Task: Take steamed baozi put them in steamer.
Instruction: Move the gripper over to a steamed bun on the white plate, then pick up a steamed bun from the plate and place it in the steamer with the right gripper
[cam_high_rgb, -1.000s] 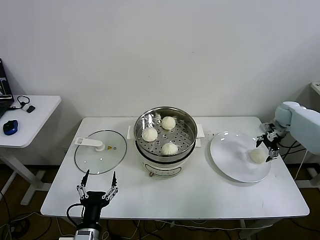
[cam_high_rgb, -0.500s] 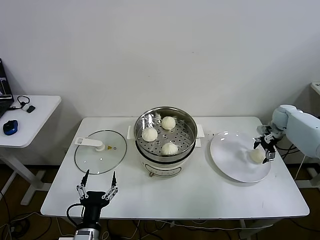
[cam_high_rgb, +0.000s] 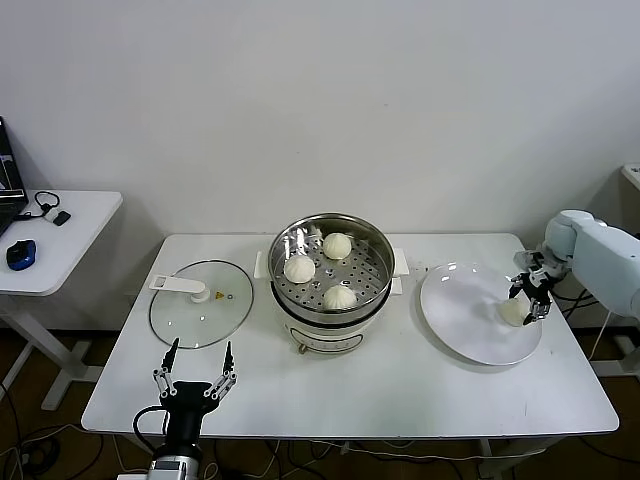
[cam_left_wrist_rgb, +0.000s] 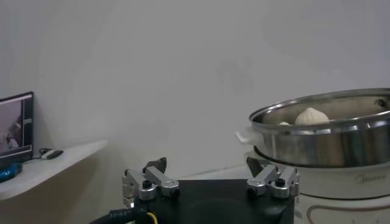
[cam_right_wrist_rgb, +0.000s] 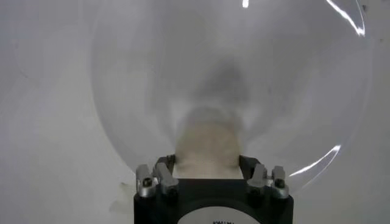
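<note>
Since a second ago the right hand (cam_high_rgb: 531, 297) has sunk the last little way onto the last bun on the white plate, while the bun, plate and steamer have kept their places. That last baozi (cam_high_rgb: 514, 312) lies directly under this hand, near the plate edge on the side away from the steamer. In the right wrist view the hand's fingers (cam_right_wrist_rgb: 163, 172) stand wide, one on each side of the bun (cam_right_wrist_rgb: 207, 149), straddling it and apparently not yet pressing in. A soft dough ball is best taken across its widest part, which I judge is why the hand drops from above with the bun centred in the gap.

Three baozi (cam_high_rgb: 299, 268) already sit on the perforated tray of the steamer (cam_high_rgb: 331, 265), well away from the right hand across the desk (cam_high_rgb: 400, 385); there is still free tray for the fourth. The glass lid (cam_high_rgb: 200, 303) lies flat to the left of the steamer, off the pot so the opening is free.

This bun is round, with no real long axis; it sits flat side down, and its pleated top, as far as can be told, points up toward the hand.

The left hand (cam_high_rgb: 194, 376) is parked at the near desk edge, fingers spread wide and holding nothing.
</note>
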